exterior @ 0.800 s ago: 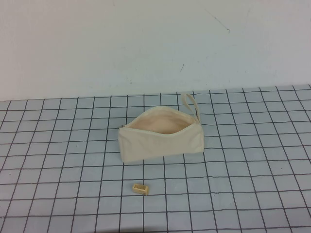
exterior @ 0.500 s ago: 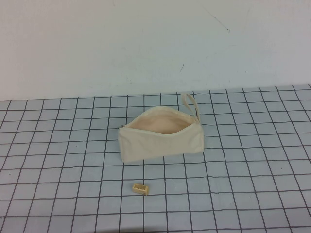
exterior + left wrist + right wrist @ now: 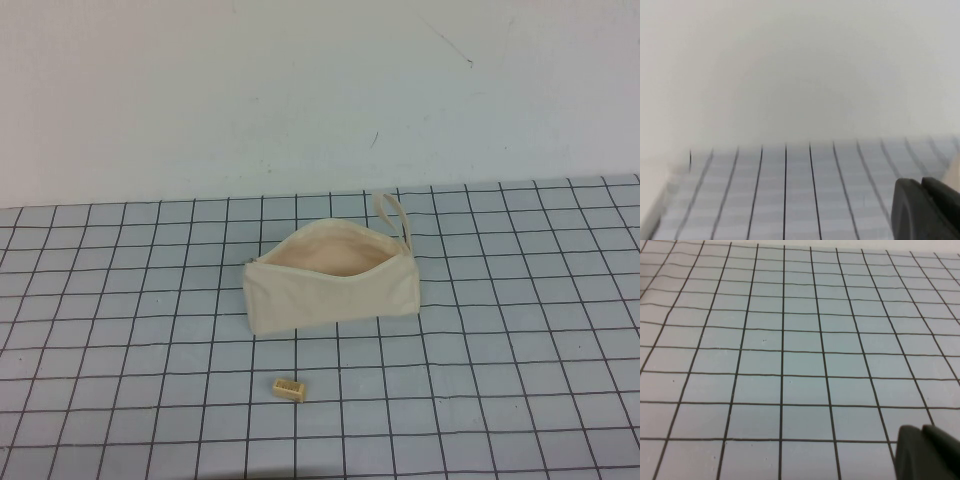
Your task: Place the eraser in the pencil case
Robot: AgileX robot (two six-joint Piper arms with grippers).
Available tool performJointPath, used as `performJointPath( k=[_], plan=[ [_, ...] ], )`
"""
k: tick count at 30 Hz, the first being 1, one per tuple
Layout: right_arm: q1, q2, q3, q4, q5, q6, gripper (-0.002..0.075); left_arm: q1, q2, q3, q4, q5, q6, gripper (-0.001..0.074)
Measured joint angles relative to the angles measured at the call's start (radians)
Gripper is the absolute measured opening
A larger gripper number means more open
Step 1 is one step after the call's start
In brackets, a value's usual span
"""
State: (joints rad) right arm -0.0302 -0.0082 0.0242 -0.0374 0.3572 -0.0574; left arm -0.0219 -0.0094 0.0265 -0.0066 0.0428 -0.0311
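Note:
The cream-white pencil case (image 3: 330, 283) stands on the gridded mat in the high view, its zip open and the peach lining showing, with the loop strap (image 3: 393, 215) at its far right end. The small tan eraser (image 3: 289, 388) lies on the mat a little in front of the case, apart from it. Neither arm shows in the high view. My left gripper (image 3: 921, 182) shows only in the left wrist view, shut and empty above the mat far from the wall. My right gripper (image 3: 922, 429) shows only in the right wrist view, shut and empty above bare mat.
A grey-blue mat with black grid lines (image 3: 500, 350) covers the table. A white wall (image 3: 320, 90) rises behind its far edge. The wrist views show mat (image 3: 790, 340) and wall (image 3: 800, 65), and the left one also part of the pencil case at its right edge.

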Motion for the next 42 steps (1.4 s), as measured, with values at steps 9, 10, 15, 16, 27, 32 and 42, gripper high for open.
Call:
performJointPath(
  k=[9,10,15,16,27,32,42],
  plan=[
    [0.000,0.000,0.000,0.000,0.000,0.000,-0.0001,0.000,0.000,0.000,-0.002,-0.302,0.002,-0.0001],
    [0.000,0.000,0.000,0.000,0.000,0.000,-0.0001,0.000,0.000,0.000,-0.017,-0.344,-0.002,-0.0001],
    [0.000,0.000,0.000,0.000,0.000,0.000,-0.0001,0.000,0.000,0.000,-0.093,-0.405,-0.047,-0.0001],
    [0.000,0.000,0.000,0.000,0.000,0.000,-0.0001,0.000,0.000,0.000,-0.102,-0.413,-0.060,-0.0001],
    [0.000,0.000,0.000,0.000,0.000,0.000,-0.0001,0.000,0.000,-0.020,-0.160,-0.532,-0.098,-0.0001],
    [0.000,0.000,0.000,0.000,0.000,0.000,-0.0001,0.000,0.007,-0.245,-0.072,-0.184,-0.065,-0.0001],
    [0.000,0.000,0.000,0.000,0.000,0.000,-0.0001,0.000,0.367,-0.648,-0.015,0.416,-0.013,-0.0001]
  ],
)
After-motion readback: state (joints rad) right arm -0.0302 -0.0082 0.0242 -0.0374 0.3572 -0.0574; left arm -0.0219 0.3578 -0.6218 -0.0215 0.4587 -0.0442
